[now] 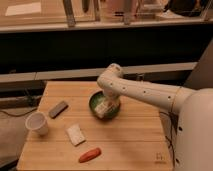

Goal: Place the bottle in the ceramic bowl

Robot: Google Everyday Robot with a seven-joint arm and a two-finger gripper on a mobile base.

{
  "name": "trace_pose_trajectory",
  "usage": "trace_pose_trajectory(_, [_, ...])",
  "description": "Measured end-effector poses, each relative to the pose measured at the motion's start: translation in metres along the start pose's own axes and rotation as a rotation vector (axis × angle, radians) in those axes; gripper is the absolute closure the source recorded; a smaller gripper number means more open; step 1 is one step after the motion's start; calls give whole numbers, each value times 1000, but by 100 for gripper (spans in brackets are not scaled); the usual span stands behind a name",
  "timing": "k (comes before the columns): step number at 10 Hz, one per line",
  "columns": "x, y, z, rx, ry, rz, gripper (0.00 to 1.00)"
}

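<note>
Gripper [111, 102] low inside ceramic bowl [93, 106], at bottle [102, 110] lying in bowl; claw part open, cannot tell its hold.

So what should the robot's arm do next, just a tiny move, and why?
Probably raise the gripper straight up, clear of the round dark green ceramic bowl. The small slim white plastic bottle already seems to lie inside it, with the gripper low over it.
</note>
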Motion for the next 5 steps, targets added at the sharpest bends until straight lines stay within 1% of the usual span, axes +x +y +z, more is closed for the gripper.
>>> trace_pose_trajectory(1, [0, 0, 1, 0, 0, 0, 84])
trace_pose_trajectory(2, [0, -1, 1, 0, 0, -1, 84])
trace_pose_trajectory(5, [0, -2, 3, 2, 1, -2, 70])
